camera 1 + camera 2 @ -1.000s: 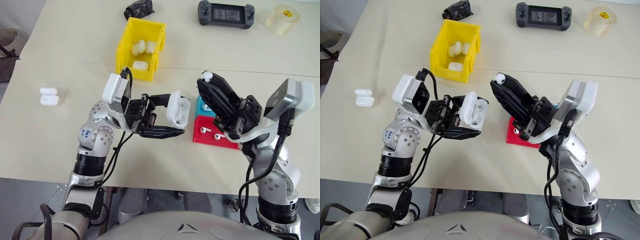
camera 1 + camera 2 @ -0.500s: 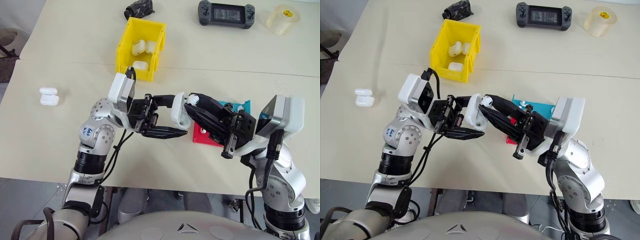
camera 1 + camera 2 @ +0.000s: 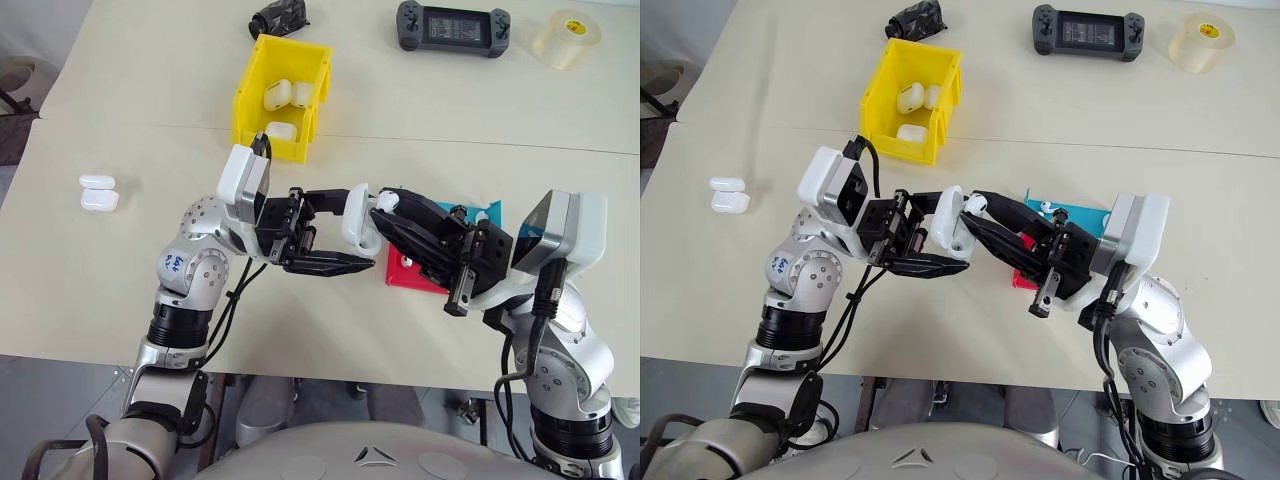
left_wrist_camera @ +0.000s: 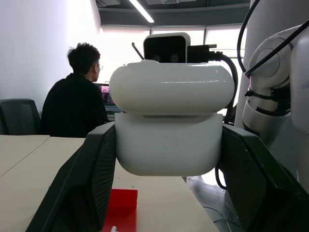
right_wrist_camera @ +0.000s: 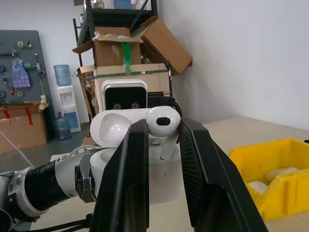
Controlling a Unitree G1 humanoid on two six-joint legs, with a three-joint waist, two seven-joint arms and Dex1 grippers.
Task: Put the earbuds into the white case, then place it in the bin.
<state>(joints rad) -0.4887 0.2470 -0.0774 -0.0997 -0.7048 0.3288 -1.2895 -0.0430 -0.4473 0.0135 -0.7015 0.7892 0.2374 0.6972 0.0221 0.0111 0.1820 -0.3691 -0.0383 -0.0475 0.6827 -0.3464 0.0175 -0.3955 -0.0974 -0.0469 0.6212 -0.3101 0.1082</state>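
My left gripper (image 3: 355,228) is shut on the white case (image 3: 358,218), holding it above the table with its lid flipped open (image 4: 169,125). Coming from the right, my right gripper (image 3: 386,206) is shut on one of the earbuds (image 5: 163,121), and that earbud (image 3: 977,201) sits right at the case's open mouth. Whether its stem is inside the case I cannot tell. Another earbud (image 3: 1044,207) lies on the blue tray behind my right arm. The yellow bin (image 3: 250,95) stands further back on the table with several white cases in it.
A red tray (image 3: 405,272) and a blue tray (image 3: 482,210) lie under my right arm. One open white case rests at the far left. A game controller (image 3: 452,27), a tape roll (image 3: 566,38) and a black object (image 3: 278,17) line the back. A person (image 4: 77,96) sits in the background.
My right gripper swung down and to the left with the earbud, from apart and raised to the case's mouth. My left gripper and the case stayed put.
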